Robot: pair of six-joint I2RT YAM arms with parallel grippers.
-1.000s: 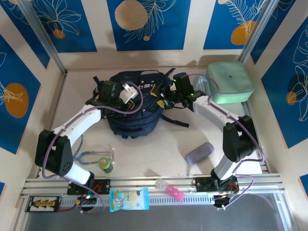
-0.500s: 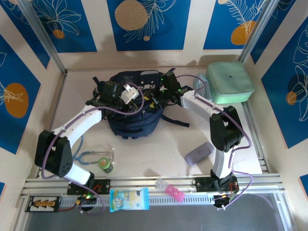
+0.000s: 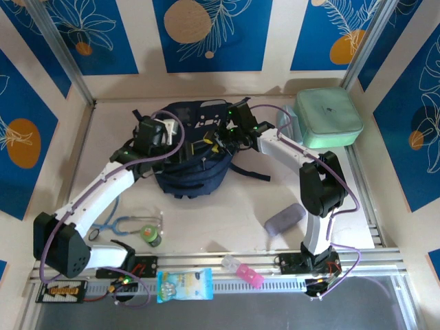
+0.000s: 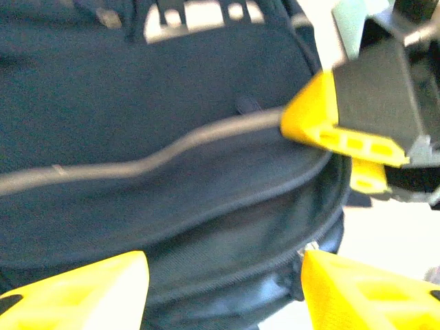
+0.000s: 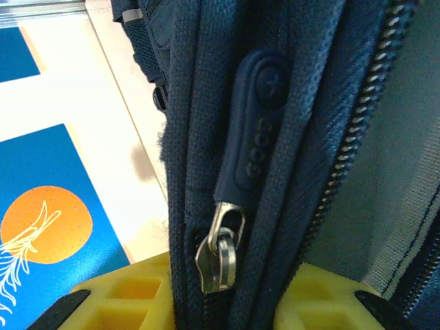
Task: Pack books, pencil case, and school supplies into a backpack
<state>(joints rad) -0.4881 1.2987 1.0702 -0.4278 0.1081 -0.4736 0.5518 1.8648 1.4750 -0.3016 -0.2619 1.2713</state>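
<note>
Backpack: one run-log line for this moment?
backpack: on table, zip parted | left gripper: open, over opening | right gripper: shut on zip edge by pull

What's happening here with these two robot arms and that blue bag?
Both arms are working at the navy backpack on the table. The right pincer pinches the bag's fabric edge beside a zipper pull, while the left pincer hangs open just above the bag's opening. A grey pouch and a mint-green case lie outside the bag.
</note>
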